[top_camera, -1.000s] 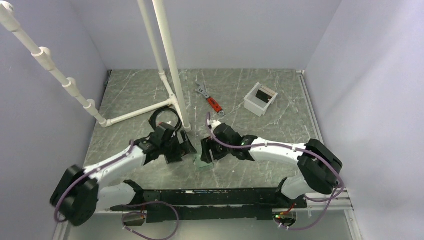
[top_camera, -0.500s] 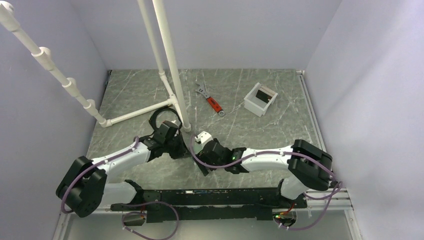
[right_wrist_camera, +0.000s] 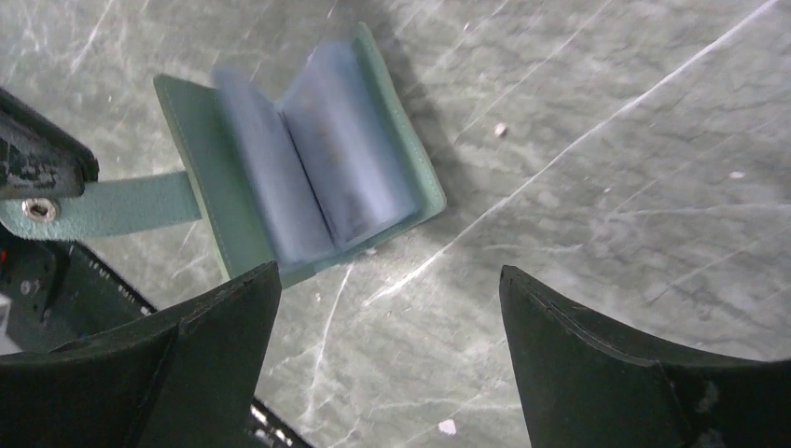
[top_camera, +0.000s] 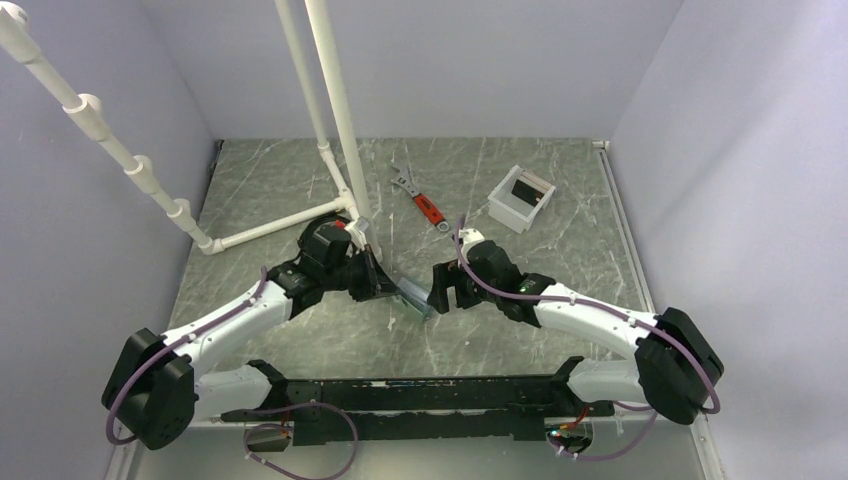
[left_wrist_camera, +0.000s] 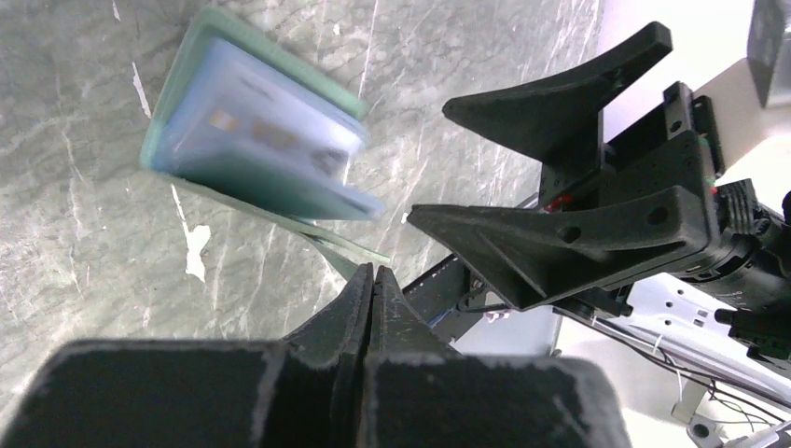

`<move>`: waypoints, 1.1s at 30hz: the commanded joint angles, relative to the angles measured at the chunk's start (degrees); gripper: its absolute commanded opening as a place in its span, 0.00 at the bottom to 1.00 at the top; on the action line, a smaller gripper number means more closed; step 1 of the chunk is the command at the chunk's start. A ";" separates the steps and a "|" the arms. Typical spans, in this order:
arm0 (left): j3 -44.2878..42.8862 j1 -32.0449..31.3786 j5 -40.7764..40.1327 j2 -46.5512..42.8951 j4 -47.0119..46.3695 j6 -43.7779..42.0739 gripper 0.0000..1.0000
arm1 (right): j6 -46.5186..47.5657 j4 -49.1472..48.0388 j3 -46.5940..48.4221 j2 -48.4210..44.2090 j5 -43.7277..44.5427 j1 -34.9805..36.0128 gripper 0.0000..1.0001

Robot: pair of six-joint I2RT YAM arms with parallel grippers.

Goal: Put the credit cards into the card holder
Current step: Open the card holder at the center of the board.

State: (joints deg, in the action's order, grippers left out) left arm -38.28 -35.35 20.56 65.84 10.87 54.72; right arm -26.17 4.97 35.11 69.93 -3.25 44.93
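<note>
Holding the wallet (right_wrist_camera: 198,140) open by its strap (right_wrist_camera: 103,207); blue card (right_wrist_camera: 345,149) seems seated.
Here left claw (left_wrist_camera: 373,271) grasps strap; right claw (right_wrist_camera: 387,278) released above; next, locate the unseen second card.

Left gripper (left_wrist_camera: 371,273) clamped, right gripper (right_wrist_camera: 387,280) spread wide

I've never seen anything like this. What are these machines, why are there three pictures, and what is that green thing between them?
These are two robot arms bolted at the near edge of a table. The wide picture looks down from above; the other two come from a camera on each wrist, showing its own black fingers. The left gripper is pinched shut on the strap of the green card holder, which is open and shows a pale blue card, blurred. The right gripper stands open beside it, holding nothing. Farther back lie a red-handled wrench, a white tub and white pipes.
</note>
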 commanded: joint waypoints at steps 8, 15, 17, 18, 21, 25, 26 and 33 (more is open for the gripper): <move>-4.54 -0.29 0.54 -0.61 6.46 -5.38 0.00 | 0.80 -0.58 3.34 5.41 -6.17 0.08 0.89; -2.77 -0.24 -12.53 -2.85 23.55 -6.99 0.00 | -0.85 -4.46 6.57 9.67 -11.48 0.07 0.76; -1.26 -0.29 -16.39 -2.70 27.33 -4.03 0.00 | -1.70 -6.34 8.09 11.52 -14.32 0.06 0.70; -0.35 -0.25 -18.45 -2.55 28.87 -1.94 0.00 | -2.03 -7.22 8.47 12.32 -15.47 0.07 0.67; 1.64 -0.24 -22.55 -0.67 32.65 3.77 0.00 | -2.48 -8.61 9.86 14.57 -17.40 0.07 0.63; 2.46 -0.25 -25.09 2.95 32.24 6.62 0.00 | -3.34 -10.84 11.16 18.48 -21.31 0.36 0.57; 2.43 -0.24 -24.95 3.76 31.07 6.20 0.00 | -3.96 -11.77 11.39 19.51 -22.79 0.88 0.55; 1.22 -0.24 -26.67 7.57 29.90 5.02 0.00 | -5.51 -13.49 13.81 22.92 -22.96 6.77 0.52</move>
State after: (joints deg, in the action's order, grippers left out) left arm -35.66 -35.46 -2.63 72.47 40.75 58.98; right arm -30.61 -4.60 45.45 92.47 -24.23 48.58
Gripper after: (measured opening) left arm 0.012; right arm 0.519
